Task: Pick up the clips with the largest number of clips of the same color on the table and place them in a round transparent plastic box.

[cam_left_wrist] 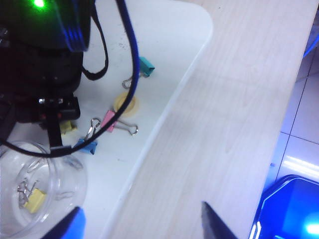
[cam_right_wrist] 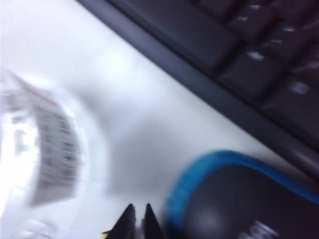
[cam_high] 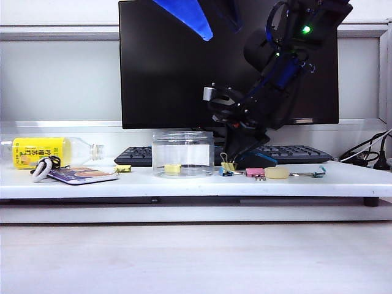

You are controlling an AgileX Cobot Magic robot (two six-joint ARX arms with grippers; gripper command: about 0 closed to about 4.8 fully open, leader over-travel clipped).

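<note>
Right pincer (cam_high: pixel 230 160) is pinching a yellow clip (cam_high: pixel 228 165) thinly beside the round transparent plastic box (cam_high: pixel 182 153); lifting risks dropping it. Left pincer (cam_left_wrist: pixel 142 224) is hanging partly open, empty.

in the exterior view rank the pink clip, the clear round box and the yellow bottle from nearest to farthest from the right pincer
The right pincer is down on the shelf just right of the box, closed near a yellow clip.
1. Pink clip, just to its right.
2. Clear round box, to its left; nearly as close.
3. Yellow bottle, at the far left end.
</note>
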